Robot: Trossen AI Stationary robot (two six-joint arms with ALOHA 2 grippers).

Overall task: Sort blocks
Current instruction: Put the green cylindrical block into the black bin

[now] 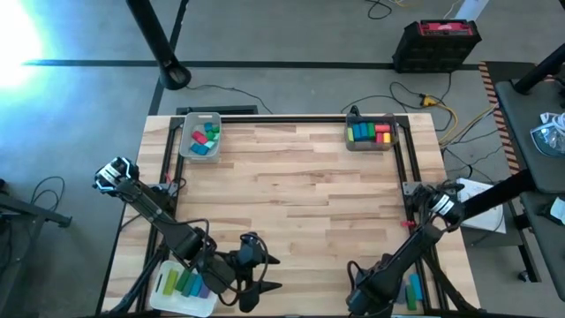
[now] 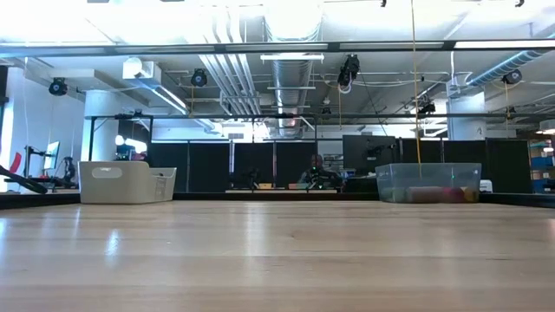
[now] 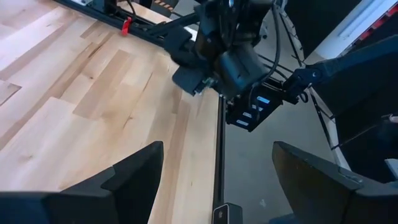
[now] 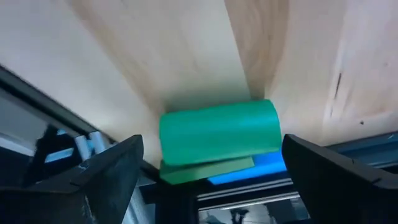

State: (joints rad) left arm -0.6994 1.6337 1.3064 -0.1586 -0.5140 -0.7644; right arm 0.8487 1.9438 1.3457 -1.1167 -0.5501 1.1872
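Blocks (image 1: pixel 202 138) fill four spots on the wooden table (image 1: pixel 291 203): a grey tray (image 1: pixel 199 134) at the far left holds teal, red and green pieces, a clear tray (image 1: pixel 372 132) at the far right holds yellow, green, red and blue ones, a white tray (image 1: pixel 183 284) at the near left edge holds yellow, green and purple bars, and a few blue and green pieces lie at the near right edge beside the right arm.

The right gripper (image 4: pixel 214 165) sits low at the near right edge, its fingers spread wide either side of a green bar (image 4: pixel 217 134) with nothing pinched; a blue block (image 4: pixel 264 165) lies just under and beside the bar. The left gripper (image 3: pixel 217 174) waits at the near left, close to the white tray, fingers (image 3: pixel 134 171) spread apart and empty, looking across the bare table toward the right arm.

These pieces look like light, rigid, smooth-faced toys, so I judge they would need little force but could slip or twist if caught by a corner. The green bar seems rounded along its top, so the safest hold is probably across its short width at mid-length, on the two flat long sides, with the pads square to them. Crowding from the blue block next to it could nudge the bar as the fingers drop.
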